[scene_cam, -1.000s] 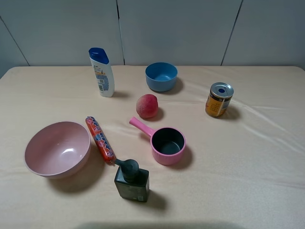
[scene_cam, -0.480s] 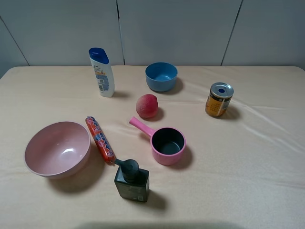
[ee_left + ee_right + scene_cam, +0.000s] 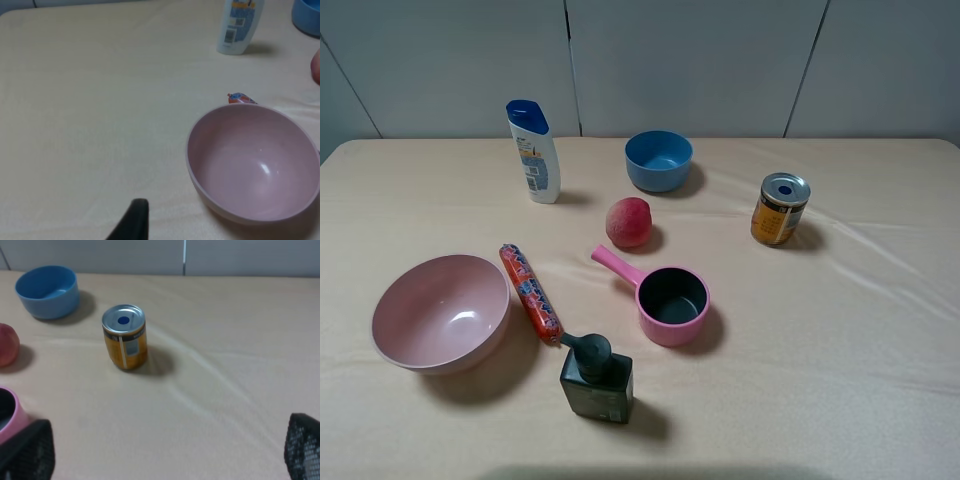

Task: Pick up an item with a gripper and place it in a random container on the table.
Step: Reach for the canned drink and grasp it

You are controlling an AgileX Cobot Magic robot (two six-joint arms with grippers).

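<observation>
The tin can, yellow-orange with a silver lid and a blue dot, stands upright at the right back of the table. In the right wrist view the can stands ahead of my right gripper, well apart from it; the gripper's two black fingers are spread wide and hold nothing. The pink saucepan sits mid-table with its handle pointing back left; its rim shows in the right wrist view. Neither gripper shows in the exterior view. The left wrist view shows only one black fingertip.
A large pink bowl sits front left, with a red sausage pack beside it. A dark pump bottle stands in front of the saucepan. A peach, a blue bowl and a white shampoo bottle stand behind.
</observation>
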